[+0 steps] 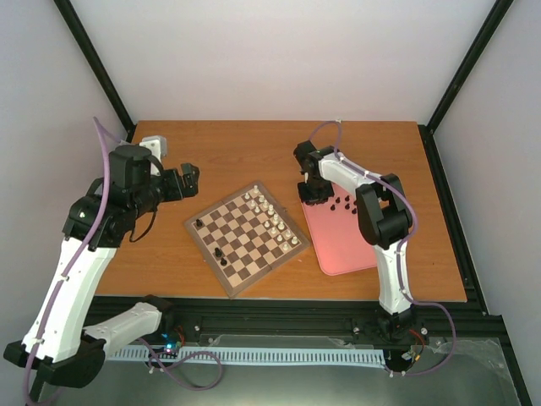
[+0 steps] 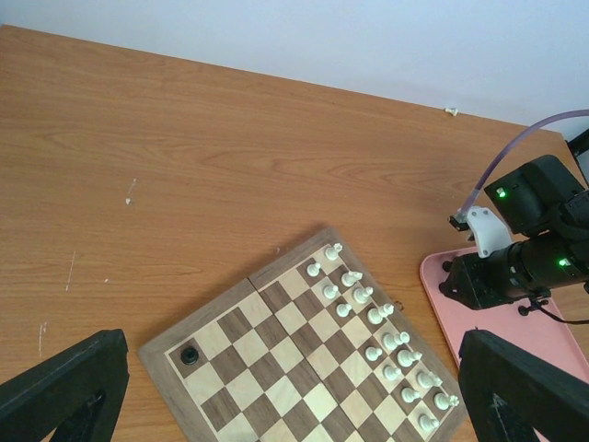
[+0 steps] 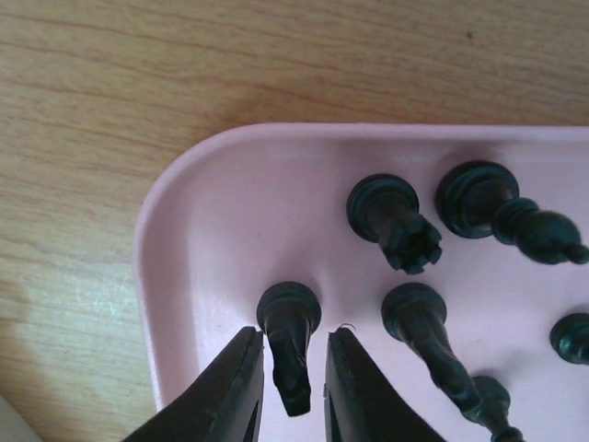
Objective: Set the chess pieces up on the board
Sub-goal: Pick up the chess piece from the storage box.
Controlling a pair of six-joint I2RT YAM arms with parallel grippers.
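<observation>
On the table, the pink tray holds chess pieces.

Top external view: taken from above and behind the arm bases, faced down and forward. The whole table was covered from afar.

Left wrist view: held high and angled obliquely toward the far wall. The board and a corner of the pink tray were framed at middle range.

Right wrist view: set very close over that tray corner, faced downward.

The board was shared by the top and left wrist views, the tray corner by all three.
</observation>
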